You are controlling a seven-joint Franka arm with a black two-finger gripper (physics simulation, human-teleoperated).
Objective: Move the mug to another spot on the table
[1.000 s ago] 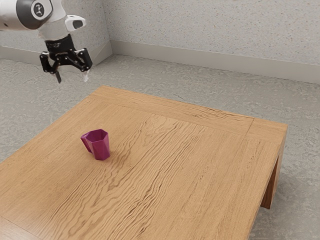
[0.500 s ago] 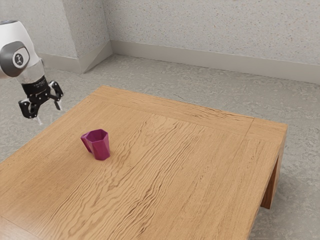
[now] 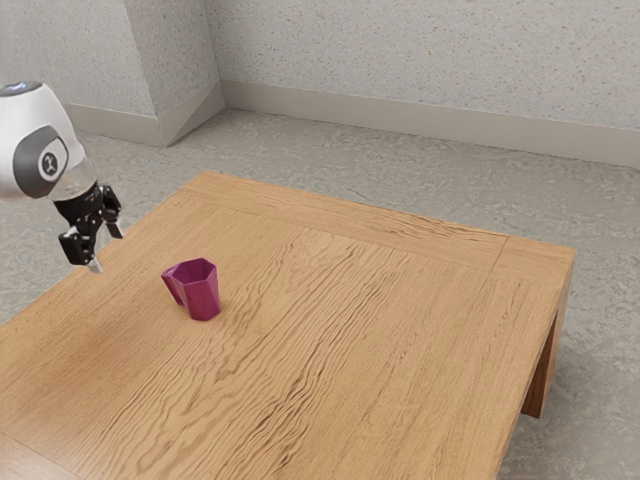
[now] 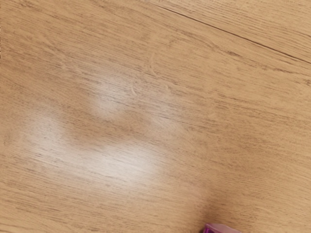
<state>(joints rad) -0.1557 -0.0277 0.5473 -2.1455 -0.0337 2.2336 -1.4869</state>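
Observation:
A magenta faceted mug (image 3: pixel 193 287) stands upright on the wooden table (image 3: pixel 380 330), toward the exterior view's left, its handle pointing left. My gripper (image 3: pixel 98 250) hangs above the table's left edge, to the left of the mug and a little higher than its rim, apart from it. Its fingers stand open with nothing between them. In the wrist view a sliver of the mug (image 4: pixel 221 229) shows at the edge, and the bare table top (image 4: pixel 146 121) lies under my hand.
The table's far edge and right-hand edge drop to a grey speckled floor (image 3: pixel 420 170). A grey wall with a skirting board (image 3: pixel 420 118) runs behind. Bare wood stretches to the right of the mug.
My hand has come down from high above the table's far left corner to just above the left edge, and in the last half second it shifted slightly right and lower. The mug has not moved.

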